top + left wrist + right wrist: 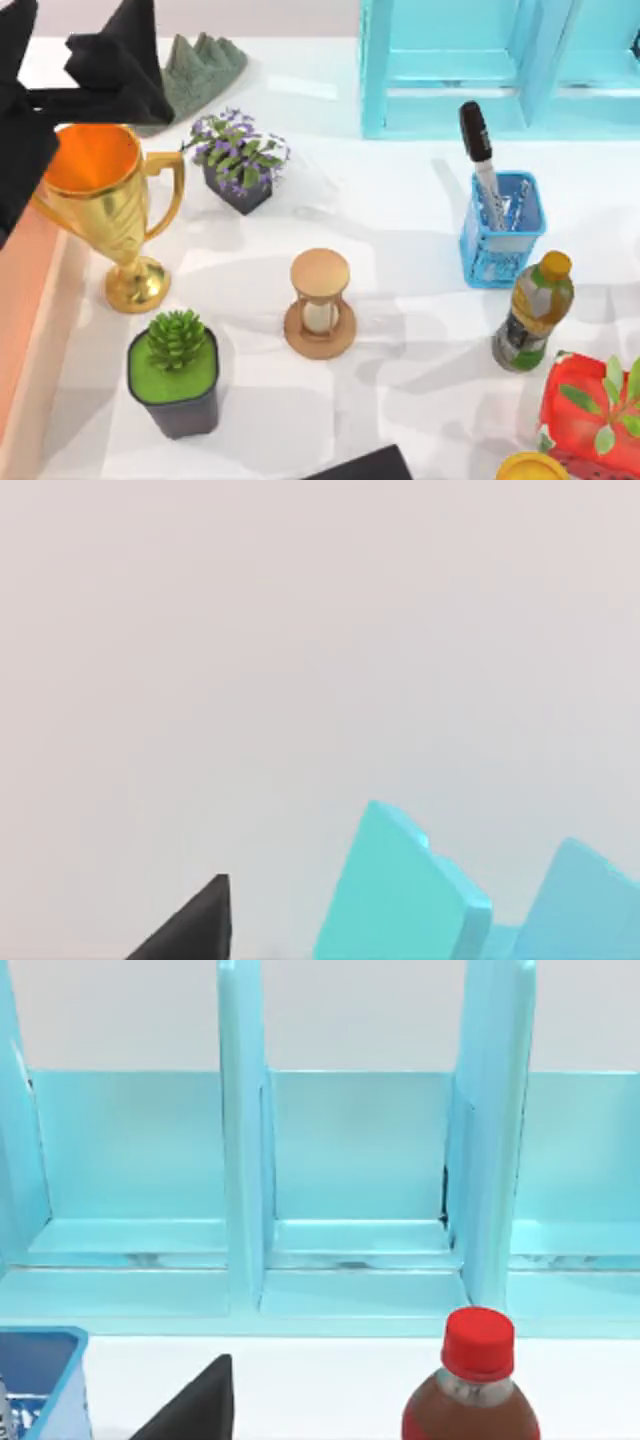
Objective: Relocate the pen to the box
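The pen (481,160) stands cap-up in the blue basket (500,240) at the table's right; the box (25,300) lies at the far left edge. The grasp has not begun, I judge. The left arm (60,70) hangs at upper left (whether its fingers are parted, I cannot tell). Next: grip the cap, lift straight up past the basket rim, then cross over 1 trophy (105,200) beside the box.
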`<move>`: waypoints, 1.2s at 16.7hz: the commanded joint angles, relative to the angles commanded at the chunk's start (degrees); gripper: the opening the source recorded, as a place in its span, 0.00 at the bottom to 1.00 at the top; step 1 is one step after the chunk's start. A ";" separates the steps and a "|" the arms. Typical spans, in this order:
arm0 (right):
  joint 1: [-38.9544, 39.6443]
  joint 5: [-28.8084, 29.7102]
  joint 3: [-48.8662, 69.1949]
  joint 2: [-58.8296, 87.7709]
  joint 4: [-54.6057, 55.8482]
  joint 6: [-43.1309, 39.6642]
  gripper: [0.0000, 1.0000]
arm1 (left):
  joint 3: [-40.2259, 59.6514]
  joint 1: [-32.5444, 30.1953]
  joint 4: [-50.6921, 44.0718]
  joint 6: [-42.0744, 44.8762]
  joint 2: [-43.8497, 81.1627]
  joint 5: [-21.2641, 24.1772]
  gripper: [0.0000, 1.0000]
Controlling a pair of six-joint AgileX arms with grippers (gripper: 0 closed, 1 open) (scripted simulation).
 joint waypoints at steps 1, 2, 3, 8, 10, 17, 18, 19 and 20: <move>0.00 0.00 0.00 0.00 0.00 0.00 1.00 | 2.98 -2.84 2.87 -1.75 7.58 -0.04 1.00; 0.00 0.00 0.00 0.00 0.00 0.00 1.00 | 5.80 -5.58 5.52 -3.48 14.99 -0.01 1.00; 0.00 0.00 0.00 0.00 0.00 0.00 1.00 | 8.40 -8.18 7.93 -5.18 21.94 0.09 1.00; 0.00 0.00 0.00 0.00 0.00 0.00 1.00 | 17.28 -18.36 15.03 -12.52 48.44 1.46 1.00; 0.00 0.00 0.00 0.00 0.00 0.00 1.00 | 18.84 -21.03 16.02 -14.82 55.07 2.21 1.00; 0.00 0.00 0.00 0.00 0.00 0.00 1.00 | 19.00 -23.32 15.81 -17.46 61.50 3.13 1.00; 0.00 0.00 0.00 0.00 0.00 0.00 1.00 | 19.00 -23.32 15.81 -17.46 61.50 3.13 1.00; 0.00 0.00 0.00 0.00 0.00 0.00 1.00 | 19.53 -22.98 15.95 -17.36 60.64 3.12 1.00; 0.00 0.00 0.00 0.00 0.00 0.00 1.00 | 19.67 -22.96 15.82 -17.34 60.76 3.16 1.00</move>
